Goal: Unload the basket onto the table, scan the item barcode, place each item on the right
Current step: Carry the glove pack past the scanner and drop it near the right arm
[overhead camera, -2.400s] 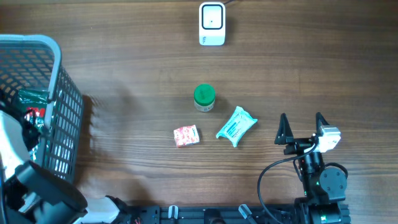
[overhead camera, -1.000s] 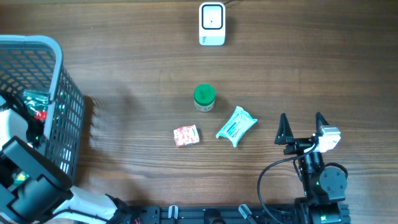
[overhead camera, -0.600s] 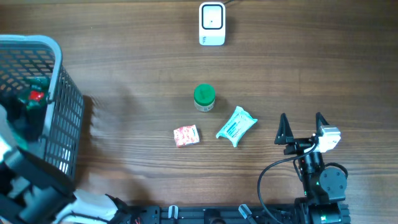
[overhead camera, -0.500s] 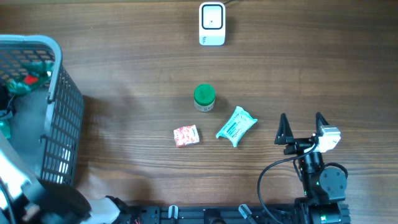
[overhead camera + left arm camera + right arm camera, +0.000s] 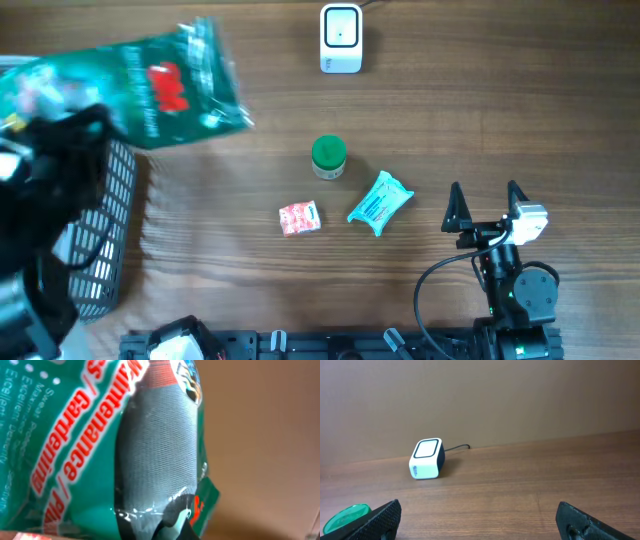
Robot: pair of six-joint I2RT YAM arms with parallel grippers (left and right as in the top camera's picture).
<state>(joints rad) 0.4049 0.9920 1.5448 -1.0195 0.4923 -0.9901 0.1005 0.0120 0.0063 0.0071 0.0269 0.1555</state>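
Left gripper point(image 5: 90, 125) clamped on green glove packet point(image 5: 165, 85), held aloft at upper left.
Packet sits above the grey basket point(image 5: 110, 250), well apart from the white scanner point(image 5: 341, 38); right gripper point(image 5: 486, 205) spread wide, lower right.

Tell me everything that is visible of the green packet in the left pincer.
The green packet is a glossy plastic bag, green with red and white print. The words Gardening and Maintenance are readable in the left wrist view, beside a grey knitted-looking part, perhaps gloves. It looks soft and full. The shut left pincer holds it in the air by the basket, tilted, well apart from the scanner. It is blurred overhead. No barcode shows, and nothing but the pincer seems to touch it.
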